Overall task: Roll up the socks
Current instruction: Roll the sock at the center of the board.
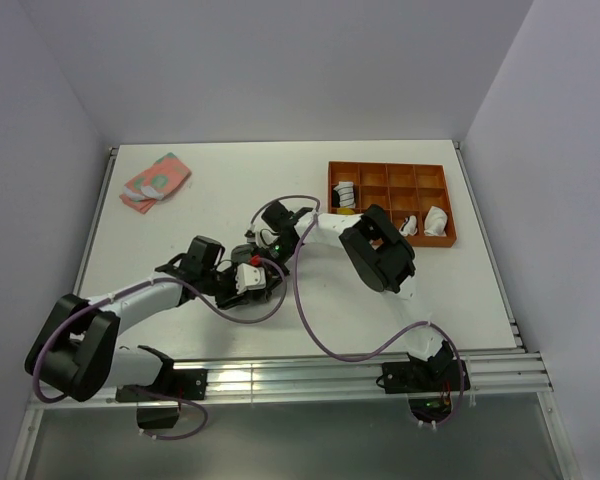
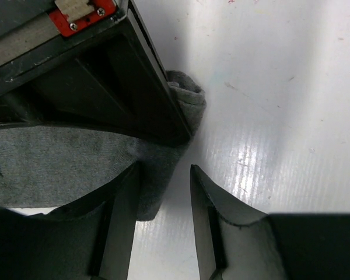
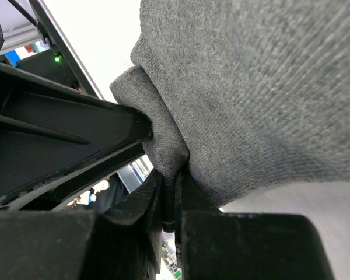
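I have my right gripper [image 3: 174, 178] pinched tight on a fold of the grey sock [image 3: 268, 87], mid-table, left of the orange tray [image 1: 390, 166]. My left gripper [image 2: 163, 175] stands spread, one finger over the sock's edge.

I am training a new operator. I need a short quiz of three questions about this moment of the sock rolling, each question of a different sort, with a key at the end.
1. True or false: the right gripper is shut on a fold of the grey sock.
2. Choose one. The left gripper is: A) open, at the edge of the sock; B) shut on the sock; C) out of every view.
3. Short answer: what colour is the compartment tray at the far right of the table?
Key: 1 true; 2 A; 3 orange.
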`<state>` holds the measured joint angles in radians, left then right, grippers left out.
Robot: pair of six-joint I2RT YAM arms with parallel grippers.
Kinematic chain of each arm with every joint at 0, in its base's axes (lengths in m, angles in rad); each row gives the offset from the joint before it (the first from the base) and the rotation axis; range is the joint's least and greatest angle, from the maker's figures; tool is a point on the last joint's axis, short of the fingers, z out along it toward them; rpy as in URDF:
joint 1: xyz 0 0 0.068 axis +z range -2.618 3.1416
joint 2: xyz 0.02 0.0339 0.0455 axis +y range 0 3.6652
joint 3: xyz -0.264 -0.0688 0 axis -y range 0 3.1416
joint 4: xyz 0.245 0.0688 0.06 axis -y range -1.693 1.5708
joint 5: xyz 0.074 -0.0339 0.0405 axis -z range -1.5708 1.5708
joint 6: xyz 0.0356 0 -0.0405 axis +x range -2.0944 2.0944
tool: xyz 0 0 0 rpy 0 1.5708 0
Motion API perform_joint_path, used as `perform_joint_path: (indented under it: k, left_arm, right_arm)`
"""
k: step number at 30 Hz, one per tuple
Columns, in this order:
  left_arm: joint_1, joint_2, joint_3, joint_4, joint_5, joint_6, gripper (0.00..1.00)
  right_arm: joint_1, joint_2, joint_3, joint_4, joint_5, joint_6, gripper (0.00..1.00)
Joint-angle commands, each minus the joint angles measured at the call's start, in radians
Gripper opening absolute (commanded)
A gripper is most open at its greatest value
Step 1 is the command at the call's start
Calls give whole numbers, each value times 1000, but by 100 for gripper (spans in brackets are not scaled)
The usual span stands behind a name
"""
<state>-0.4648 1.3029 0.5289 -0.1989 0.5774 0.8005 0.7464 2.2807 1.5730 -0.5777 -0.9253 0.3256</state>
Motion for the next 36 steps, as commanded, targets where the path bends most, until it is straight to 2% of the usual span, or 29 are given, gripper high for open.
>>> perform_joint_path:
  k: [1,11,12,16,17,18,22,27,32,36]
  left_arm:
    - [-3,36,16,42,-22,14,44]
    - [-5,113,17,73,-53,-23,35]
    - [-3,117,17,64,-53,-24,34]
    - [-3,133,25,21,-39,-9,20]
    - [-5,131,26,16,-31,-9,18]
    - [-3,127,29,9,-28,-7,11]
    - [-5,151,87,-113,9,5,1]
    - [3,200,160,-282,107,52,0]
    - [26,243,224,-396,157,88,0]
    - [66,306,298,-558,231,150,0]
  right_arm:
    - [-2,-3,7,7,-12,9,2]
    - [-1,-41,-67,78,-32,52,4]
    - [-1,-65,-80,113,-32,64,6]
    - [-1,-130,-169,196,-3,122,17]
    - [-1,-147,-182,206,46,138,19]
    - [-1,-186,-192,219,86,138,24]
    - [-1,-304,-307,308,232,177,37]
    - [1,-438,-428,415,388,213,42]
    - [1,-611,-602,534,522,250,43]
    - [4,-735,-750,622,624,271,43]
